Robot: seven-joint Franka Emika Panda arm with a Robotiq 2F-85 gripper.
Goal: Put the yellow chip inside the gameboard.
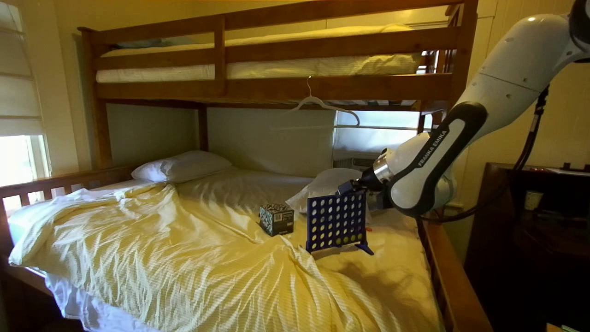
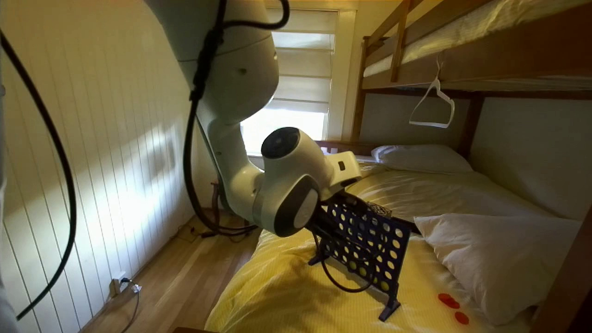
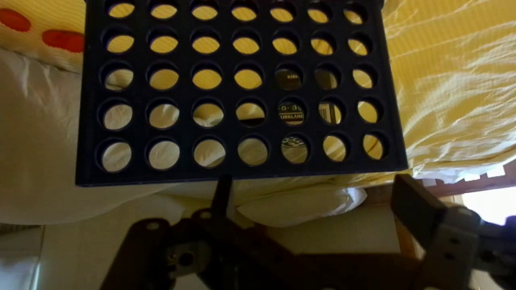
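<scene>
The gameboard (image 1: 334,221) stands upright on its feet on the yellow bedspread, a dark blue panel with rows of round holes. It also shows in an exterior view (image 2: 389,249) and fills the upper wrist view (image 3: 228,96). A few holes in its bottom row look filled with yellow chips (image 1: 339,241). I see no loose yellow chip. My gripper (image 3: 313,179) is open, with its fingertips wide apart at the board's top edge and nothing visible between them. In an exterior view the gripper (image 1: 352,185) is just above the top edge. The arm partly hides the board in an exterior view.
Several red chips (image 2: 448,301) lie on the bed beside the board, near a white pillow (image 2: 490,254). A small dark patterned box (image 1: 276,219) sits behind the board. A white hanger (image 1: 313,101) hangs from the upper bunk. A bed rail (image 1: 454,281) runs along the edge.
</scene>
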